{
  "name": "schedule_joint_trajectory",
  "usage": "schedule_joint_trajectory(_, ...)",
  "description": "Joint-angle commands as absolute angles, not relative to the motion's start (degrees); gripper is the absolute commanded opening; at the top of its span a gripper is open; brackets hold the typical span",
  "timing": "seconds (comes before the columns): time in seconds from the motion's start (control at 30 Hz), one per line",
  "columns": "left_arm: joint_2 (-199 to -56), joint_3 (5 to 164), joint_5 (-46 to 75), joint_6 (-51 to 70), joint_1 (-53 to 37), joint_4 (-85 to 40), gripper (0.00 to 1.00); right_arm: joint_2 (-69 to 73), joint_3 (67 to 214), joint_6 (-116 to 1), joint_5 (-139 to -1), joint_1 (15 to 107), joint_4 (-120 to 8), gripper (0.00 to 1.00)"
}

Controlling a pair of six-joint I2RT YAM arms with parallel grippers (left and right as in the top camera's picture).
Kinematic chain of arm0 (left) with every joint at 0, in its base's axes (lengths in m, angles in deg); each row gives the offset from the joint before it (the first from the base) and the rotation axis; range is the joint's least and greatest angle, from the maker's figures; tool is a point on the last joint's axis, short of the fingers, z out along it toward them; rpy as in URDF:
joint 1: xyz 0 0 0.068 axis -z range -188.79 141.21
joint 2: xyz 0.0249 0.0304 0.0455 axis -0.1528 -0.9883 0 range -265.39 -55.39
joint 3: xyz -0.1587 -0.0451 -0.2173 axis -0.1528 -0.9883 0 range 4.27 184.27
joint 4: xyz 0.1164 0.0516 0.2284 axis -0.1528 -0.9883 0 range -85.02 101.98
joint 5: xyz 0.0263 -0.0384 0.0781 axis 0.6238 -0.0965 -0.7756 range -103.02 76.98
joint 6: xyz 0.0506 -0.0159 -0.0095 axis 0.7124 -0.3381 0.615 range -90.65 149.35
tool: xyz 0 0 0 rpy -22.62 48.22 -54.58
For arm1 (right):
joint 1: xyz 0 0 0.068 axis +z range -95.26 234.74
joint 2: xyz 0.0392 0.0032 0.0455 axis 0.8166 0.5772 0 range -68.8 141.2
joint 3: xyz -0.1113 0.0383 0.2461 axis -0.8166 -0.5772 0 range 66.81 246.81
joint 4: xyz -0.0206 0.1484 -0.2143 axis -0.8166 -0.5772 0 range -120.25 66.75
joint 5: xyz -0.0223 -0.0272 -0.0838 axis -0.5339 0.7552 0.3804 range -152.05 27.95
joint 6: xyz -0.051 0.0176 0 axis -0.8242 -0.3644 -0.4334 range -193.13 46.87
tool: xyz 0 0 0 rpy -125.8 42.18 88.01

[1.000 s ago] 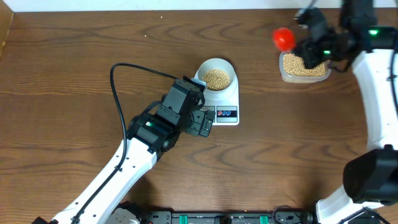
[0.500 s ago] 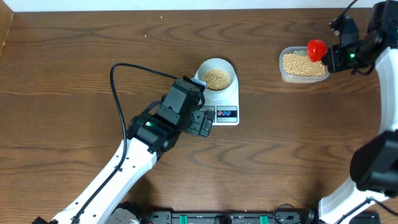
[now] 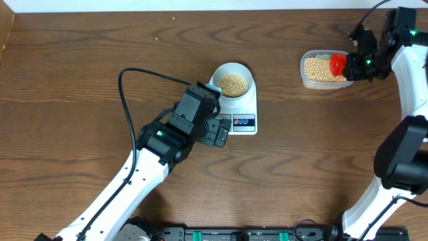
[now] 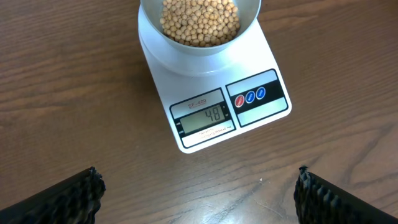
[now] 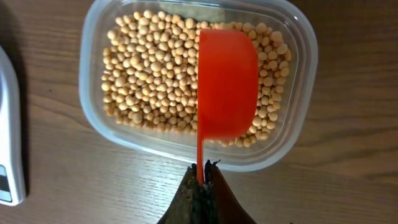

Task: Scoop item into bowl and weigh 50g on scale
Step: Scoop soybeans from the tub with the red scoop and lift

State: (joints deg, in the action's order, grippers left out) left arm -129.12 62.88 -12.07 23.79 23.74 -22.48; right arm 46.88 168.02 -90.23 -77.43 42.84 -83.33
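Swinging back: right gripper clamped on scoop, cup now over tub beans just ahead of our fingers. Left gripper wide apart, bowl on scale ahead; we're short, reading 48.

From here the brown wooden bench shows dark, streaky grain. The flat white digital scale has a grey display, a red button and blue ones. The small round tan-yellow beans stand out against the small round pale blue-white bowl and the clear rounded plastic tub. The bright orange-red plastic scoop glows against the black right tool.
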Motion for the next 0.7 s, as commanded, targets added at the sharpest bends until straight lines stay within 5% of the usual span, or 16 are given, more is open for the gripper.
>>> schedule_joint_trajectory(0.0,-129.1,63.1,-12.2,24.4,23.8,-22.5,1.00,49.5,168.4,-88.5,-76.5,43.2,-82.8,0.02)
schedule_joint_trajectory(0.67,-129.1,63.1,-12.2,24.4,23.8,-22.5,1.00,52.2,168.4,-88.4,-91.8,39.5,-83.4,0.01)
